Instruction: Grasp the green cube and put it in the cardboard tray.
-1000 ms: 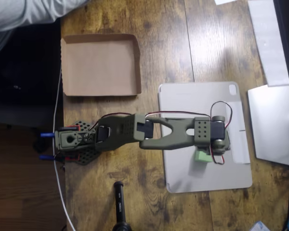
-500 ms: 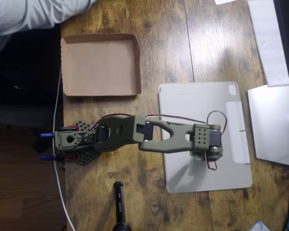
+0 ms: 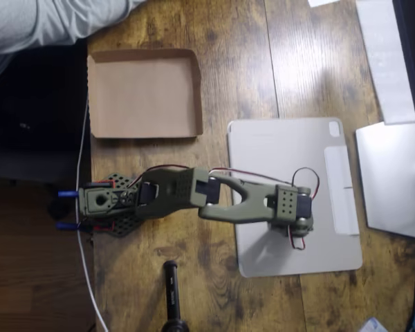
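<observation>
In the overhead view the olive-green arm reaches right from its base (image 3: 100,203) across the wooden table and over the grey tablet (image 3: 263,142). My gripper (image 3: 297,225) points straight down at the tablet's lower middle. Its wrist block covers the fingers, so the jaws cannot be made out. The green cube is hidden, with the wrist standing over the spot on the tablet. The cardboard tray (image 3: 144,93) lies at the upper left, brown and shallow with nothing in it, well away from the gripper.
A person's grey sleeve (image 3: 48,17) shows at the top left corner. A white cable (image 3: 83,159) runs down the table's left edge. A black cylinder (image 3: 171,294) lies at the bottom. Light grey devices (image 3: 394,173) sit along the right edge.
The arm's wrist has swung slightly left and down over the tablet, and the green cube that showed beside the gripper is now covered by it.
</observation>
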